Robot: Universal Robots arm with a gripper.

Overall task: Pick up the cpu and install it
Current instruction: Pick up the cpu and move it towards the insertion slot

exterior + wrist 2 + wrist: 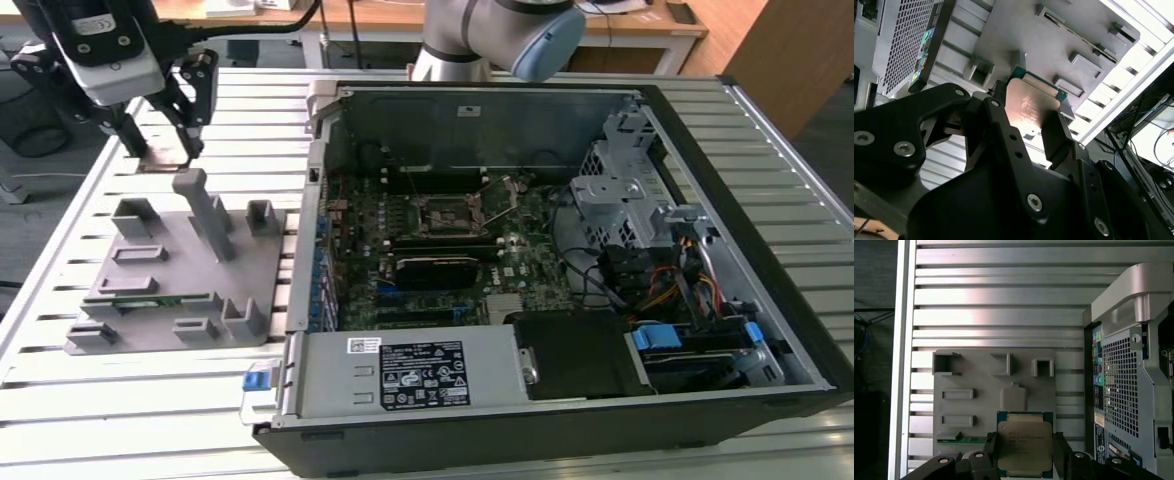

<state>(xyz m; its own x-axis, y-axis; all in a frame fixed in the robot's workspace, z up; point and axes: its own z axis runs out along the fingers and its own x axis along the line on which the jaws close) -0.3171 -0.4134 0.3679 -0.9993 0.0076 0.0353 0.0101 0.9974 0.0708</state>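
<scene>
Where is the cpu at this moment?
The cpu is gripped in the claw, just above the grey holder tray, at the exterior view's left, beside the open computer case.

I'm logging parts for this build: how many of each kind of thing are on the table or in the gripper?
cpu: 1
memory stick: 1
grey tray: 1
computer case: 1
Total: 4
</scene>
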